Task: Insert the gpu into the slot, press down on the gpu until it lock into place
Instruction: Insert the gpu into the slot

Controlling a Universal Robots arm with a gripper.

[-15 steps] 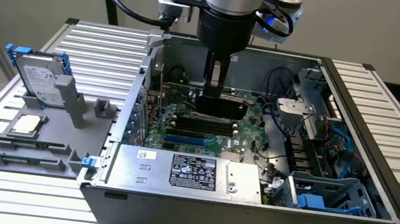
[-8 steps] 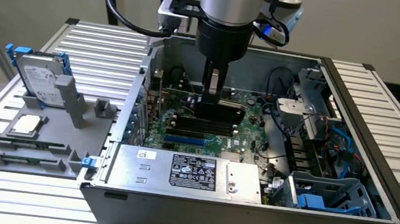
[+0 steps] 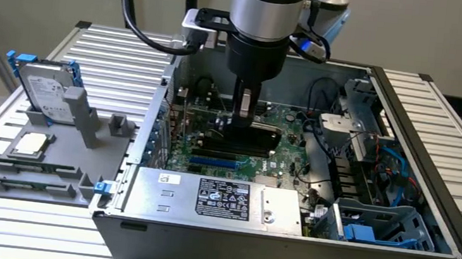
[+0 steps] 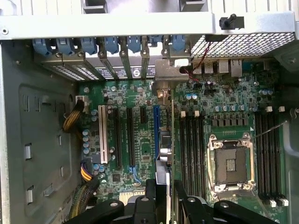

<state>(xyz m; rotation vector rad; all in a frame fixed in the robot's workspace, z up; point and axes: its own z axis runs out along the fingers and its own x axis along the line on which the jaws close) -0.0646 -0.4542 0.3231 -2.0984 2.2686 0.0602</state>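
Observation:
The gpu, a thin black card with a glossy face, stands on edge inside the open computer case. My gripper comes straight down onto its top edge. In the wrist view the gpu shows edge-on, and my gripper is shut on it with one finger on each side. The card's metal bracket reaches to the case's rear openings. The slot, a long bright-blue strip on the green board, runs right alongside the card's edge. From the exterior view the slot lies just in front of the card. The card does not sit in it.
A silver power-supply box stands at the case's near side. Black slots and a white one run parallel to the blue one. The processor socket and memory slots lie on the card's other side. A hard drive rests on a grey fixture outside.

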